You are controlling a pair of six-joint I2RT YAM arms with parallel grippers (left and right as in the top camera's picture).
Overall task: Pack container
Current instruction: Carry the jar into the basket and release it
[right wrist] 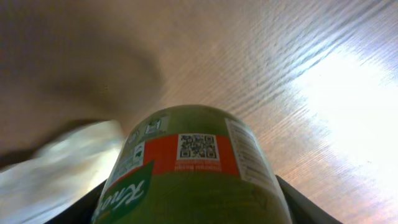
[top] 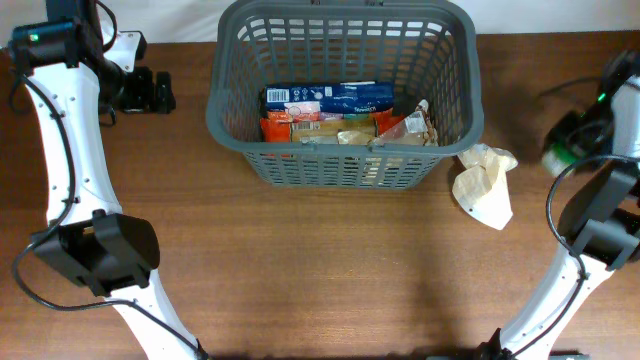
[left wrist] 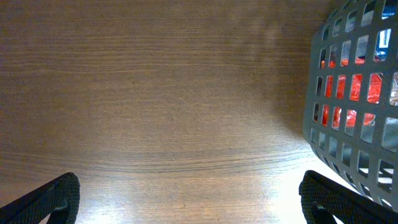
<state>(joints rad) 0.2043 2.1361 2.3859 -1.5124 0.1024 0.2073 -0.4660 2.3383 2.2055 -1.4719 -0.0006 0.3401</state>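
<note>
While the left fingers (top: pixel 158 92) sit over the far left of the brown wooden tabletop (top: pixel 330 270), spread wide with nothing between them, the right fingers (right wrist: pixel 300 214) over on the right are closed on a round green jar with an orange band and a QR code on its label (right wrist: pixel 193 168). That jar fills the bottom middle of the right wrist view, with a dark finger hugging each side of it. It's lifted off the wood. The large dark grey plastic basket (top: pixel 340 172) stands upright at the far middle of the tabletop, open side up, between the two arms. Inside it there's a flat blue packet (top: pixel 330 97) lying towards the far side, plus orange-red packets (top: pixel 278 128) and tan ones (top: pixel 352 131) bunched along the near wall. From the left wrist view the basket's slotted wall is at the right edge, with red packaging showing through the slots, and it's apart from the fingers. A crumpled cream wrapper (top: pixel 485 185) lies on the tabletop just beside the basket's near right corner; can't say if it actually touches. There's also a pale smear at the left of the right wrist view, too blurry to call.
</note>
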